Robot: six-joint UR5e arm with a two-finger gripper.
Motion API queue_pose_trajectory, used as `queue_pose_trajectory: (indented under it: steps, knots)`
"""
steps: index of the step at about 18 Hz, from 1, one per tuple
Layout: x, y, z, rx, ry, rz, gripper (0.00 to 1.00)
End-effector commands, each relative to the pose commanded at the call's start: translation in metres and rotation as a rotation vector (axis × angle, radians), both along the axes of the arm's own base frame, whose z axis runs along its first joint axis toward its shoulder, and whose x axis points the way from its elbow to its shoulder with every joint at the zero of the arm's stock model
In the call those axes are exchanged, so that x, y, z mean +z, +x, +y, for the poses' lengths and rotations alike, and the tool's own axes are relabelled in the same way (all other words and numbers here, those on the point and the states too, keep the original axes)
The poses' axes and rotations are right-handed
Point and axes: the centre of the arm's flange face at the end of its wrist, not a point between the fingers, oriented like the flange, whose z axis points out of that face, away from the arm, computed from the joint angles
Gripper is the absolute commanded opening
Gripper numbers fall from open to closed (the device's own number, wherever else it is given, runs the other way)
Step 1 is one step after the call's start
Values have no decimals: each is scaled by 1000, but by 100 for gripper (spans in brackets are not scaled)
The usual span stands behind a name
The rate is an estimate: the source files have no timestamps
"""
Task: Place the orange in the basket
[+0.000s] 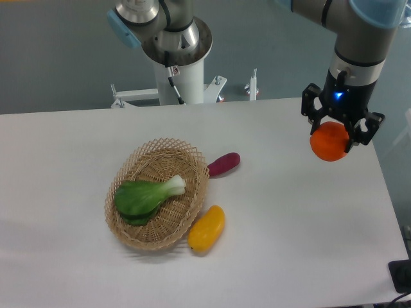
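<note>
the basket (pixel 131 224) sits at left, a bok choy (pixel 146 196) (leafy, bulky) filling its middle. far right, the gripper (pixel 334 138) clamps the orange (pixel 329 142) above the table. released onto those leaves, it could roll out.

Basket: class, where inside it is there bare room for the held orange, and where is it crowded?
Bare weave shows at the far, upper end of the basket; the bok choy fills its middle. The gripper holds the orange aloft.
</note>
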Motion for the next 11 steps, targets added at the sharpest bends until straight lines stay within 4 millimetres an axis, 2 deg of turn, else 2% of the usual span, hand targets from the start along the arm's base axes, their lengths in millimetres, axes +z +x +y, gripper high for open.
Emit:
queue_pose_trajectory:
  steps: [6,11]
  knots:
    - [-4,2,0,1,-1,-8,63]
    - [-6,8,12,84,30,-25,63]
